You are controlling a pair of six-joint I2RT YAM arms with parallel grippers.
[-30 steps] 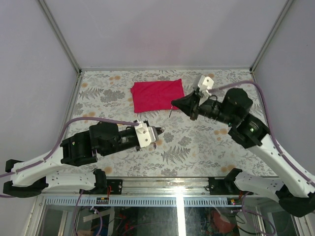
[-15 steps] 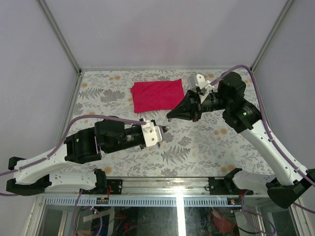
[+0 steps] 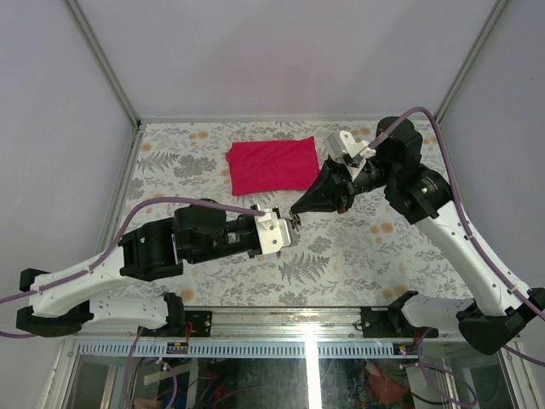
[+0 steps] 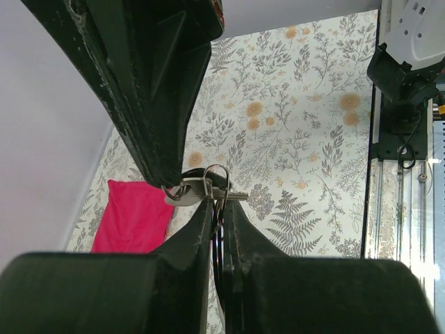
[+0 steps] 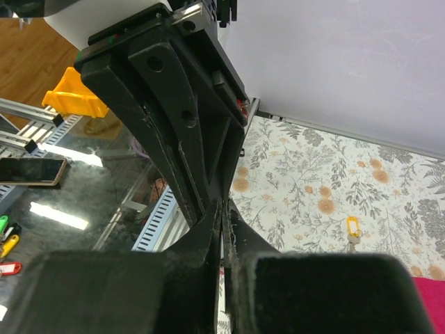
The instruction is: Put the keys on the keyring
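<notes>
The keyring (image 4: 216, 166), a thin loop of silver wire, is held in the air above the middle of the bench (image 3: 366, 256), not lying on it. The left hand (image 4: 218, 207) is clenched on the ring's lower part, its two dark fingers pressed together with the wire between them, so the open part of the loop stands clear above the fingertips. A silver key (image 4: 198, 193) lies against the ring with its blade pointing away to one side. Its head is tucked under the tip of the right hand (image 5: 222, 217), which reaches in from the far right with its fingers drawn tight, apparently pinching that key. Whether the key is already threaded on the wire or only pressed against it is too small to tell. The two hands meet tip to tip, which suits the job: one steadies the ring while the other works the key in. Another key with a tan head (image 5: 353, 227) lies loose on the flowered bench, well apart from both hands, so it seems more threading is left to do. A red cloth (image 3: 272, 164) lies flat toward the far edge of the bench, about midway across, touching neither hand.
</notes>
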